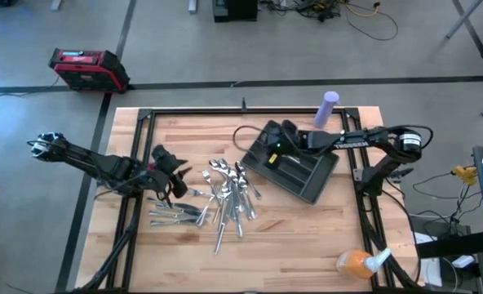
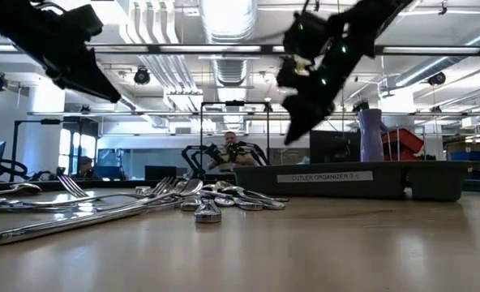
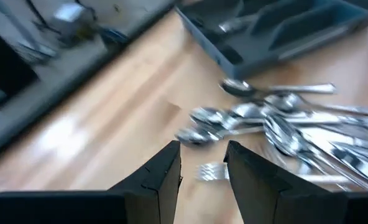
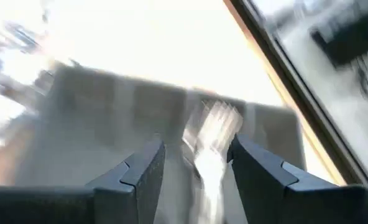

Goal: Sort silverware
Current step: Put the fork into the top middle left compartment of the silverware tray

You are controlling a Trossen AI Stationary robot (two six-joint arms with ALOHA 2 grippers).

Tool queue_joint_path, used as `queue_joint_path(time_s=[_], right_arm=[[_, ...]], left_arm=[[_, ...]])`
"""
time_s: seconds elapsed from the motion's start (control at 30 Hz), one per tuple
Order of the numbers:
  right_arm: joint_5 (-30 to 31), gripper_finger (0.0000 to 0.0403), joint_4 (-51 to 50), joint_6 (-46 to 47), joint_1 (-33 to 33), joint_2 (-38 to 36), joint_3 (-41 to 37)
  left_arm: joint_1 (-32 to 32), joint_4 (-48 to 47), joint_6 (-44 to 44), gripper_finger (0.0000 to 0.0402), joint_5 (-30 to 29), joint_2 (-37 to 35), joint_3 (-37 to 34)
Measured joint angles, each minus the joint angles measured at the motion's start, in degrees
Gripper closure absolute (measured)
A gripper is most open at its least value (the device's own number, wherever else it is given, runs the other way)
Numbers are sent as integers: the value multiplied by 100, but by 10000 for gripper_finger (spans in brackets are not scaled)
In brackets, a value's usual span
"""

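Note:
The silverware [image 1: 225, 196] lies in a loose pile of spoons, forks and knives on the wooden table, also seen in the low view [image 2: 199, 199] and the left wrist view [image 3: 283, 118]. My left gripper [image 1: 172, 175] [image 3: 204, 168] hovers open just left of the pile, above a fork's tines [image 3: 210, 171]. The dark grey tray [image 1: 294, 163] stands at the right of the pile. My right gripper [image 1: 278, 140] [image 4: 196, 165] is open above the tray. A blurred fork [image 4: 210, 134] shows past the gap between its fingers, over a tray compartment.
A purple cylinder [image 1: 330, 108] stands behind the tray at the far edge. An orange spray bottle [image 1: 357, 261] lies at the near right corner. A black cable [image 1: 245, 135] runs left of the tray. A person [image 2: 230, 150] sits in the room beyond the table.

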Motion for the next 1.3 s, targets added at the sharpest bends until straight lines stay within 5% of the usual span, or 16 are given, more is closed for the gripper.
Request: queue_joint_path(time_s=[0.23, 0.7, 1.03, 1.3], right_arm=[[-661, 238, 2075, 147, 1153, 902, 507], [-1198, 287, 2060, -442, 1562, 4259, 3658], [-1319, 319, 1545, -303, 1506, 4860, 4233], [-1791, 395, 1319, 5, 1372, 4960, 4260]], left_arm=[[146, 29, -284, 283, -186, 296, 106], [142, 657, 570, 283, -445, -718, 278], [137, 750, 762, 283, -1246, -1442, 104], [137, 892, 888, 283, -1270, -1682, 70]])
